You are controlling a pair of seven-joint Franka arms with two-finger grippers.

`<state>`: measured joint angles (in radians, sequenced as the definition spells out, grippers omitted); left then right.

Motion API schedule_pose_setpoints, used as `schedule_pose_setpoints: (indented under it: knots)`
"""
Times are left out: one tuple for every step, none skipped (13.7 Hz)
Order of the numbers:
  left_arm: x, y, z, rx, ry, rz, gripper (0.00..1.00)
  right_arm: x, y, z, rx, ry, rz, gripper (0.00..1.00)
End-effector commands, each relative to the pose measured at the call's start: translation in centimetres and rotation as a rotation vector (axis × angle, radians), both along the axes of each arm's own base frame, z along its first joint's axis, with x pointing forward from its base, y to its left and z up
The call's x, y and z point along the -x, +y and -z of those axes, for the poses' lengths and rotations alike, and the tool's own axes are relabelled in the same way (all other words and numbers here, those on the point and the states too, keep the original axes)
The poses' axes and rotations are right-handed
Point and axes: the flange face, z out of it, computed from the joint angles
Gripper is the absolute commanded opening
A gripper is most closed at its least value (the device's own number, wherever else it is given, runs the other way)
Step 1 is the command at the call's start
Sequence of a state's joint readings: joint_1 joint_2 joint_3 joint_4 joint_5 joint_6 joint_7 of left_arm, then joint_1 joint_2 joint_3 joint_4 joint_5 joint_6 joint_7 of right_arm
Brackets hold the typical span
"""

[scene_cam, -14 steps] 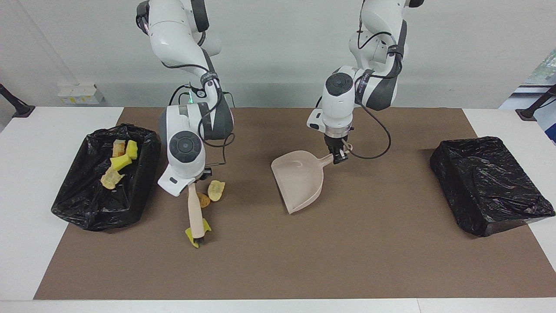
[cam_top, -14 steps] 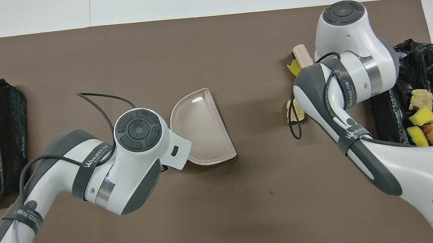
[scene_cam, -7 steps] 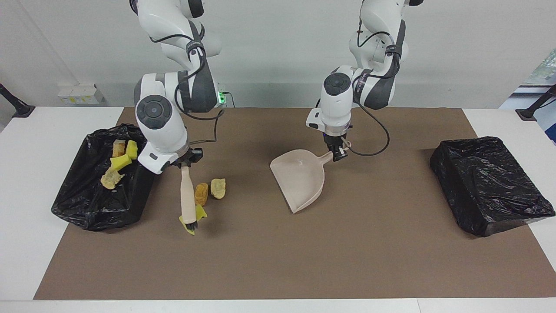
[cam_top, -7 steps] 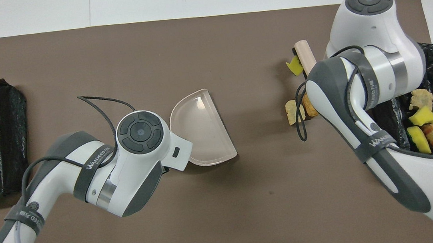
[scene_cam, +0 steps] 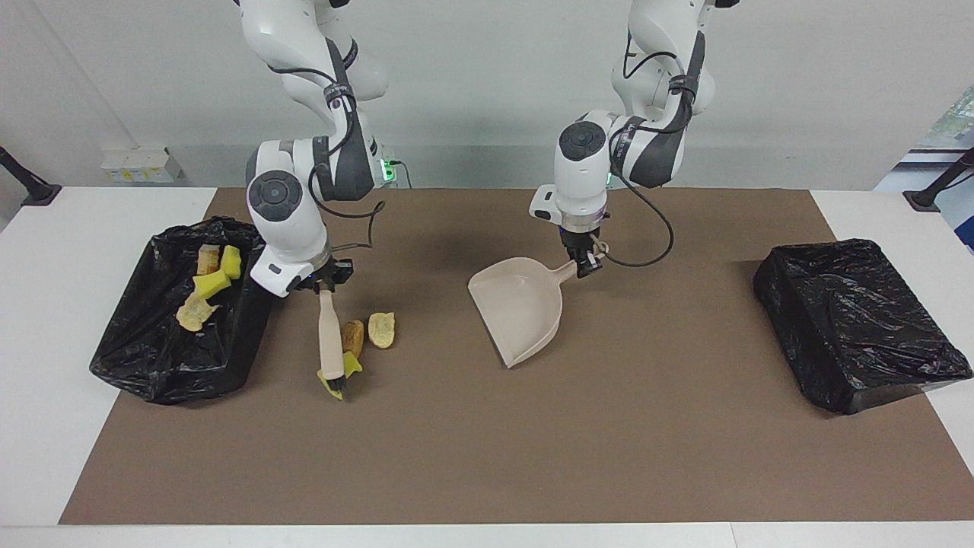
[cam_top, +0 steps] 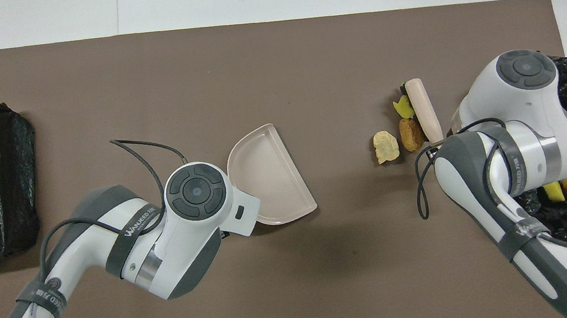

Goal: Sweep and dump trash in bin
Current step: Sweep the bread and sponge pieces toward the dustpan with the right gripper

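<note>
Scraps (scene_cam: pixel 351 339): three beside the right gripper's (scene_cam: pixel 325 285) clamped brush (scene_cam: pixel 329 342), perhaps four binned (scene_cam: pixel 183 320); left gripper (scene_cam: pixel 584 266) clamps one dustpan (scene_cam: pixel 517 308).

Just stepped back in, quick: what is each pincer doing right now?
Left pincer: shut on the dustpan handle.
Right pincer: shut on the brush.

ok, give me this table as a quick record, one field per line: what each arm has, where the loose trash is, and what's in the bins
right gripper: shut on the brush, bristles down at the loose scraps
left gripper: shut on the dustpan handle, mid-mat
loose trash: yellow scrap at the bristles, brown piece and tan piece beside the brush, toward the dustpan
open bin: at the right arm's end, four scraps inside
covered bin: at the left arm's end, contents hidden
dustpan contents: none visible
</note>
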<state>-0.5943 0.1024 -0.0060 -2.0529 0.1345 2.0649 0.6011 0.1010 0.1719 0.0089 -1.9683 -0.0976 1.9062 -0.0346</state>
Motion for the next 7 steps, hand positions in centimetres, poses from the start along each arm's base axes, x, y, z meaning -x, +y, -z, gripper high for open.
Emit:
schedule_pose_setpoints:
  knots:
    - [1.1, 0.5, 0.0, -0.001, -0.013, 0.003, 0.00, 2.2, 2.3, 1.3, -0.025, 0.017, 0.005, 0.00]
    - [1.0, 0.7, 0.0, -0.001, -0.013, -0.004, 0.00, 2.6, 3.0, 1.7, -0.056, 0.034, 0.002, 0.00]
    - [1.0, 1.0, 0.2, -0.004, -0.009, -0.009, 0.00, 3.0, 4.1, 2.1, -0.101, 0.058, -0.017, 0.00]
    - [1.1, 1.1, 0.5, -0.006, -0.005, -0.006, 0.00, 3.4, 5.1, 2.4, -0.126, 0.072, -0.023, 0.00]
    - [1.2, 1.1, 0.4, -0.006, -0.005, -0.007, 0.00, 3.8, 6.5, 2.6, -0.139, 0.081, -0.034, 0.00]
    - [1.2, 1.2, 0.5, -0.007, -0.004, -0.007, 0.00, 4.1, 7.9, 3.1, -0.167, 0.095, -0.028, 0.00]
    - [1.3, 1.2, 0.6, -0.008, -0.003, -0.007, 0.00, 4.3, 9.0, 3.7, -0.209, 0.109, 0.004, 0.00]
